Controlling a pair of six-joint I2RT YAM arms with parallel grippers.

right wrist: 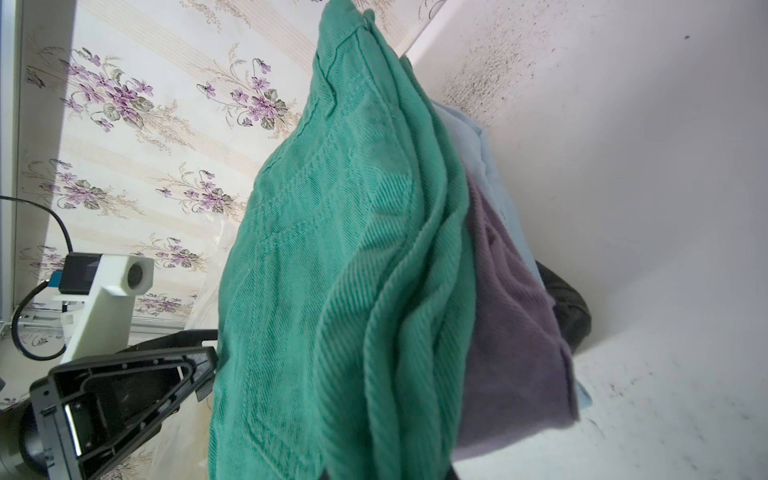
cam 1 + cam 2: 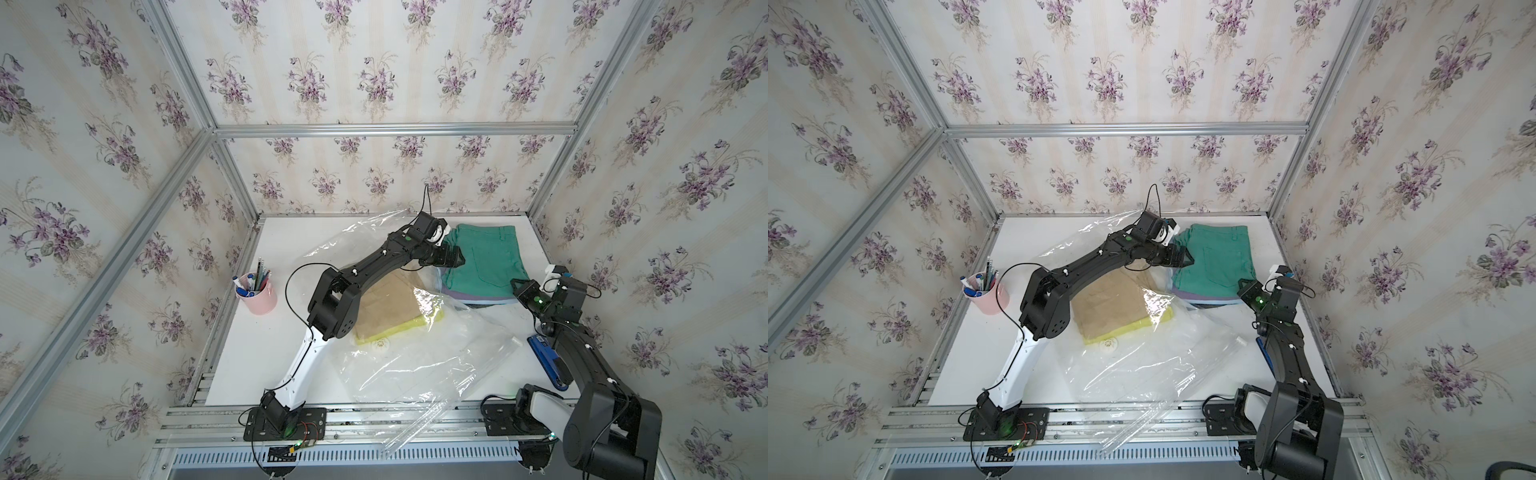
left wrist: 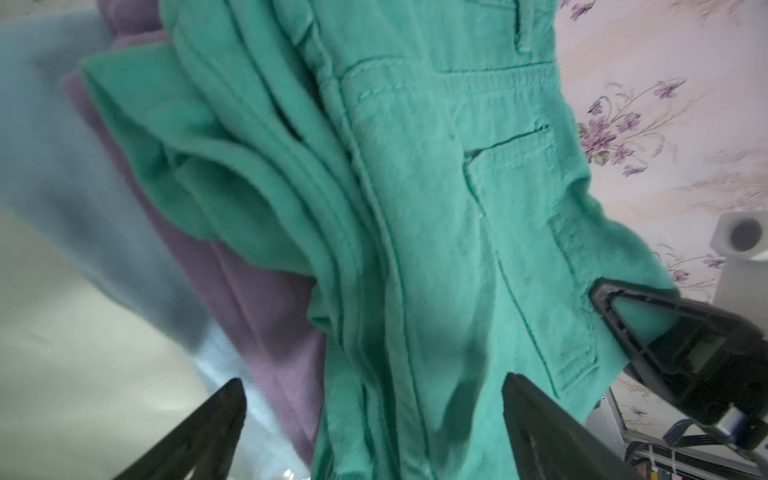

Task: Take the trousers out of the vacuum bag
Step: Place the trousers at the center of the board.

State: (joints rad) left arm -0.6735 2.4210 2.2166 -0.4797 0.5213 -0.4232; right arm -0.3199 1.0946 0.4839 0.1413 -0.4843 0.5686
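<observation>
We judge the folded teal-green cloth trousers limp, best gripped at a thick fold; left claw spread, right claw pinching their corner.

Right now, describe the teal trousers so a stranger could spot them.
On the white table, look to the far right corner, where folded garments lie stacked. The teal trousers are the top layer, beside the open left gripper; only purple, light blue and dark edges show beneath them.
</observation>
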